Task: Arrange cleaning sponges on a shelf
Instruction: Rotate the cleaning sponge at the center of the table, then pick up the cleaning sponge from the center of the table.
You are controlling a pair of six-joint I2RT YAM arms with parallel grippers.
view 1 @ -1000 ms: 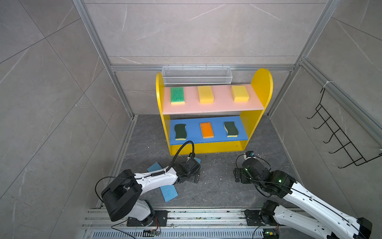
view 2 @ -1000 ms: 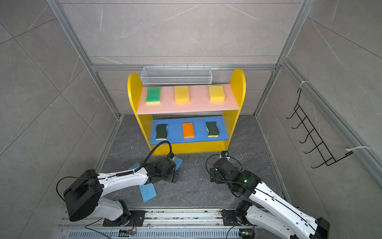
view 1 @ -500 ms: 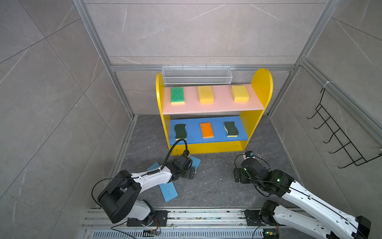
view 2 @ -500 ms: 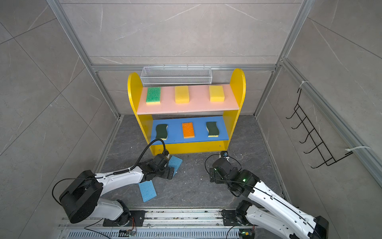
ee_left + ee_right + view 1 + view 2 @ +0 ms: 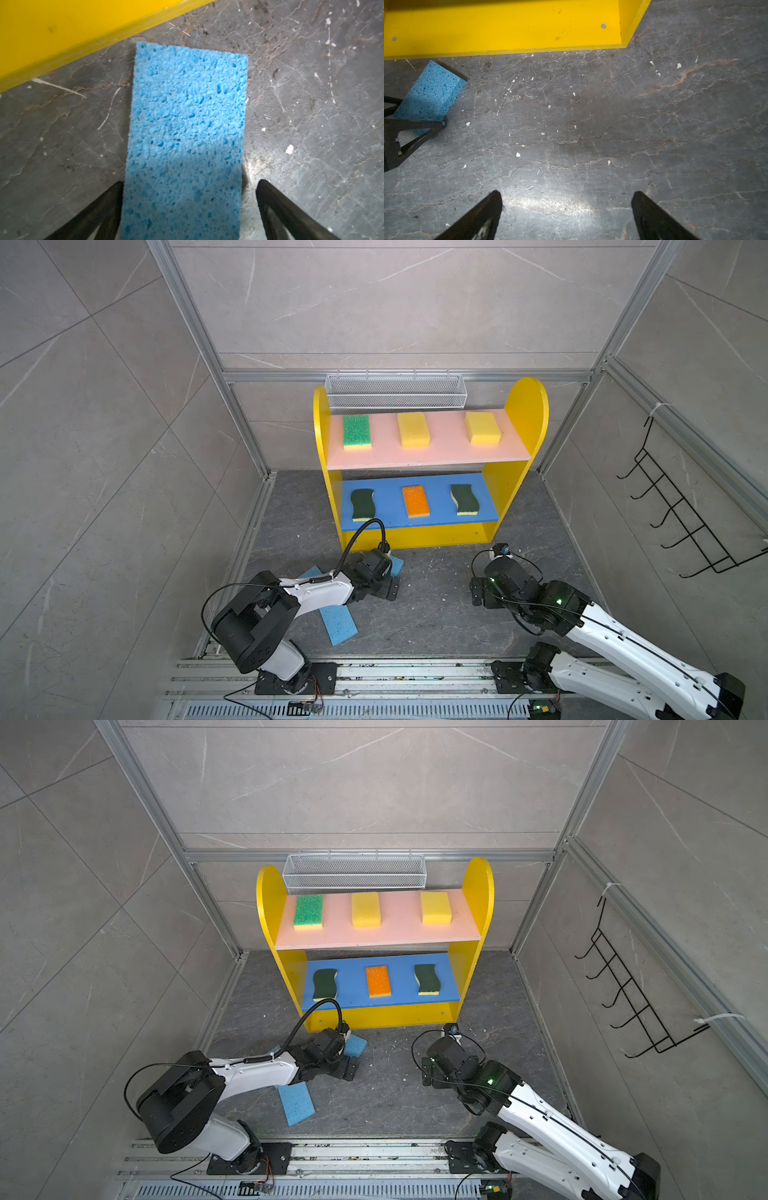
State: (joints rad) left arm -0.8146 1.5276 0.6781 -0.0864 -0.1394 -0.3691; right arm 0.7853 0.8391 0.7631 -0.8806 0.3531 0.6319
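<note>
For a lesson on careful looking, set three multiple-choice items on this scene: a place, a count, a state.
1. Where on the blue lower board does the orange-topped sponge lie? A left end; B middle; C right end.
2. How many sponges lie on the pink upper board? A one; B two; C three.
3. The left pincer is: A open, astride a light-blue sponge; B shut on it; C shut, empty.
Key: 1 B, dark-green sponges flank it. 2 C, one green-topped sponge, two yellow sponges. 3 A, wrist view shows fingers spread around it.
</note>
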